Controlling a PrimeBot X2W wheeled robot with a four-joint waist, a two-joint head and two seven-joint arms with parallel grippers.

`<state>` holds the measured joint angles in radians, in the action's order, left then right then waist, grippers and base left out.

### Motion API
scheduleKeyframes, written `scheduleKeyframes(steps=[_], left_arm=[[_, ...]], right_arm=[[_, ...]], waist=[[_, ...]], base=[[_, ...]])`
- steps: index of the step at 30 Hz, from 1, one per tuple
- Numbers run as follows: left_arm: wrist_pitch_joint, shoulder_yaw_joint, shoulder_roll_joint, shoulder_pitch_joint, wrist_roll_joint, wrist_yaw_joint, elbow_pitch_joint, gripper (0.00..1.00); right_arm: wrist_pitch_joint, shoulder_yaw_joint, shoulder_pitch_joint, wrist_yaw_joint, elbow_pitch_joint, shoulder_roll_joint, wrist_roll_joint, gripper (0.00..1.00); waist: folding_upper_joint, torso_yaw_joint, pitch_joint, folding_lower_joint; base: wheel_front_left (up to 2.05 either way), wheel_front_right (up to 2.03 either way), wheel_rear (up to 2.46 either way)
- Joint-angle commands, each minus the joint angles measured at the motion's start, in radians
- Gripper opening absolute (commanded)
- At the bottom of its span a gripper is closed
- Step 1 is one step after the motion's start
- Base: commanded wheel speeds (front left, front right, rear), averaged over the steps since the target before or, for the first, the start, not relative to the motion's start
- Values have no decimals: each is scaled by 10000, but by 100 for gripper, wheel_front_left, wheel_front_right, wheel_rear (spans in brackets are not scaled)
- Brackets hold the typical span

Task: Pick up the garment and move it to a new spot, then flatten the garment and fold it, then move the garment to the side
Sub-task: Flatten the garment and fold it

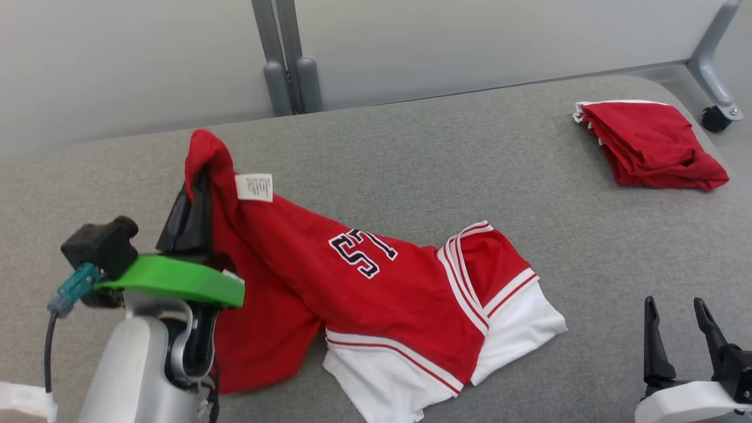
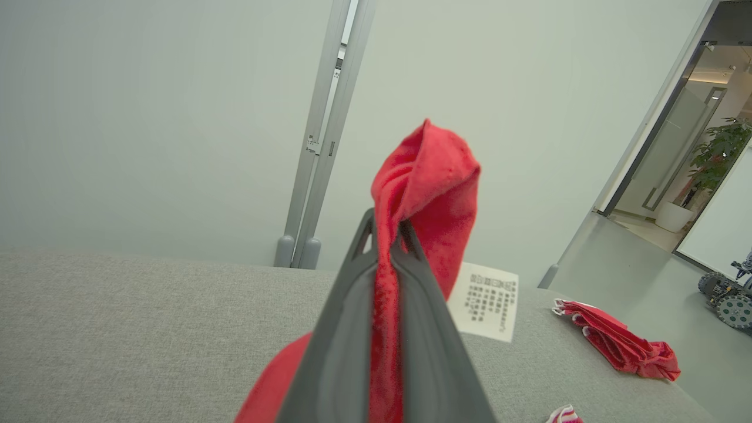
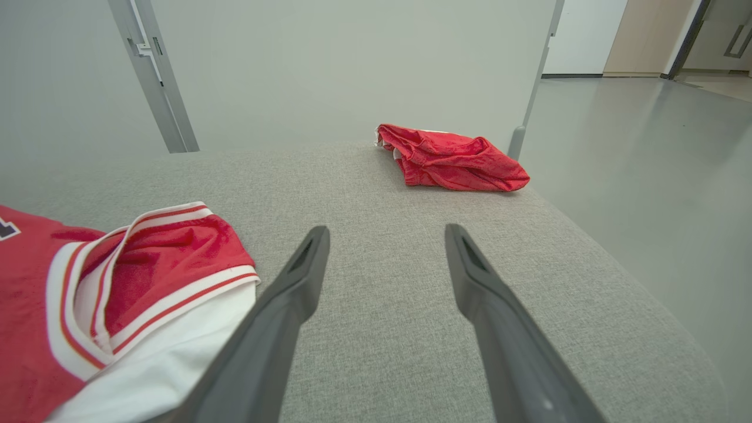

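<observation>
Garment [image 1: 364, 282]: red jersey, white trim, dark numerals. It lay crumpled on the grey table [image 1: 470, 147], one red end raised off the surface. Left gripper [image 1: 198, 176]: fingers clamped together on that raised end, white label [image 1: 254, 188] just beside. Right gripper [image 1: 674, 305]: fingers apart, holding nothing, near the garment's white hem. Folded red cloth [image 1: 649, 144]: far right corner, well apart.
</observation>
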<state>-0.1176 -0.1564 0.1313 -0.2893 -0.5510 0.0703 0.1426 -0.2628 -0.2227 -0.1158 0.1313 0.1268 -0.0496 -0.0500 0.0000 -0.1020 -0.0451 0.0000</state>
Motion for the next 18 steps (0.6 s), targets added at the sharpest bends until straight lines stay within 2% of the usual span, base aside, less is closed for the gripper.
scheduleKeyframes(steps=[1,6,10,13,18], left_arm=[[-237,-77,96,-508,185,144,258,0],[-1263,-778,165,-1939,301,556,1112,0],[-1481,-1665,411,-2221,41,607,1007,0],[-1473,-1729,509,-1618,-237,611,416,0],[-1473,-1852,570,66,-658,609,-355,0]], right_arm=[[-26,-3,93,-11,-5,-22,54,100],[-26,-111,96,-11,-10,-22,53,100],[-26,-218,-61,-11,-13,-19,90,100],[-26,-286,-204,-11,-16,-20,133,100],[-26,-416,-433,-11,-62,-22,270,100]], waist=[[0,-266,-230,0],[0,-428,-432,0],[0,-207,-449,0],[0,149,-406,0],[0,1112,-205,0]], base=[[0,0,0],[0,0,0],[0,0,0],[0,0,0],[0,0,0]])
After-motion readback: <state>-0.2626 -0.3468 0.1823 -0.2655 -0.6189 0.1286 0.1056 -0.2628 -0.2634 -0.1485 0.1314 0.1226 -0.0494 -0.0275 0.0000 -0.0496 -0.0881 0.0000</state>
